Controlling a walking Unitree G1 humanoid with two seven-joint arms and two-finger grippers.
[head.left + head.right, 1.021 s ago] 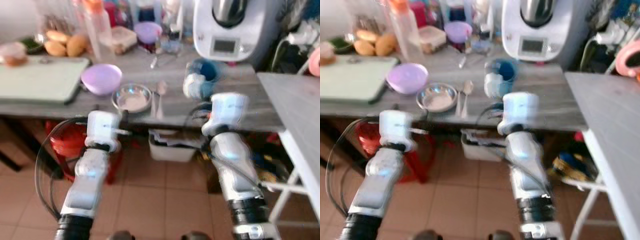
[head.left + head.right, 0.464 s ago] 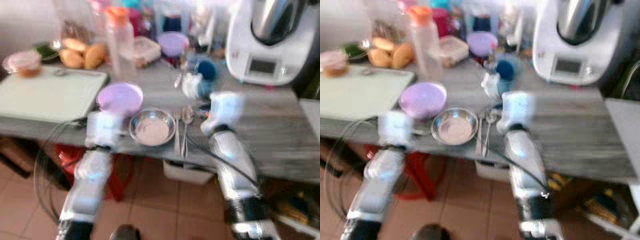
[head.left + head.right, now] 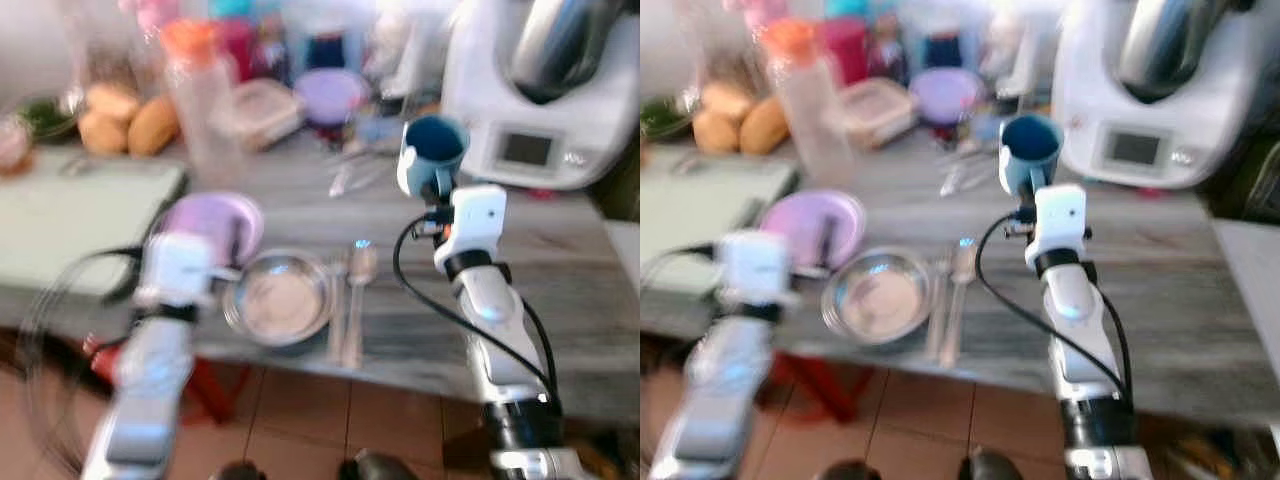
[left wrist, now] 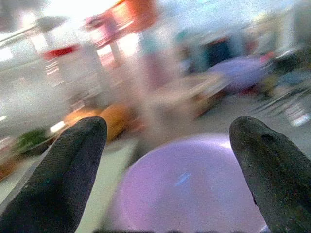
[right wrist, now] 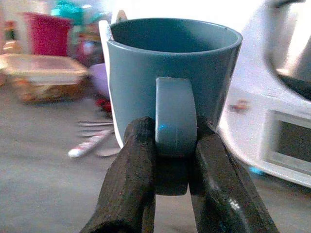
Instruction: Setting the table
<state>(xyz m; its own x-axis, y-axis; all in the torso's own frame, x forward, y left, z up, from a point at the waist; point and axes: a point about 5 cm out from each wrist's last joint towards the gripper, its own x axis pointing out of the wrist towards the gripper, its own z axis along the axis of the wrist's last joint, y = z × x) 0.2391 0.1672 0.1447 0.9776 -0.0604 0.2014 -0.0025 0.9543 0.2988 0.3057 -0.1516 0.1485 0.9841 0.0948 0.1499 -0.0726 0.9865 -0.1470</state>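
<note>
My right gripper [image 5: 172, 160] pinches the handle of the blue mug [image 5: 172, 73], carried upright above the grey table [image 3: 580, 250]; I judge the next move is setting it down just beyond the spoon [image 3: 358, 300] and steel bowl [image 3: 282, 298]. My left gripper [image 4: 167, 160], fingers spread wide, hovers just short of the purple bowl [image 4: 194, 189].

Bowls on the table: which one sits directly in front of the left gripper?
The purple bowl, between the open fingers of the left gripper. The steel bowl lies to its right, beside the cutlery.

One mug [image 3: 434, 150] – three bowls [image 3: 282, 297]
</note>
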